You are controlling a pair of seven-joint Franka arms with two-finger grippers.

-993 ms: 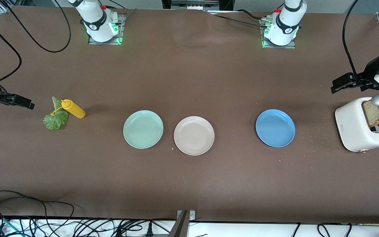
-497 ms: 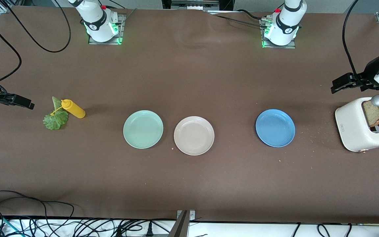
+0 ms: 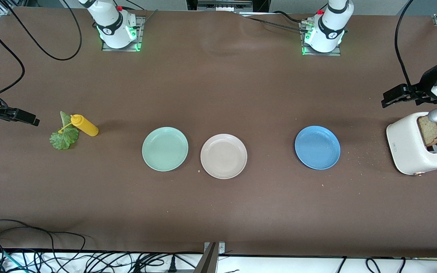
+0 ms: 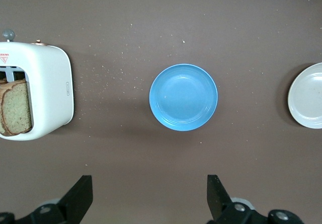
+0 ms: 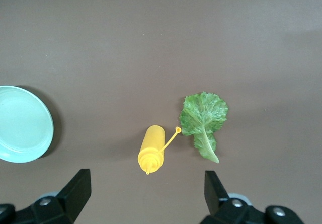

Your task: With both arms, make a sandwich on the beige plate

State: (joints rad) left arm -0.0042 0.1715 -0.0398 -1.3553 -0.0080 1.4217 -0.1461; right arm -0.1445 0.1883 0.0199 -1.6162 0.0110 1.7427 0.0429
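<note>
Fingers of left gripper (image 4: 146, 201) and right gripper (image 5: 146, 199) hang spread, empty; round, smooth beige plate (image 3: 224, 156) lies bare.

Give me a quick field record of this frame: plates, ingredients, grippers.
beige plate: bare, between mint-green plate and blue plate
bread slices: in toaster, left arm's end
lettuce leaf: on table, right arm's end, touching yellow bottle
left gripper: open, holding nothing, above the table near the toaster
right gripper: open, holding nothing, above the table near the lettuce
</note>
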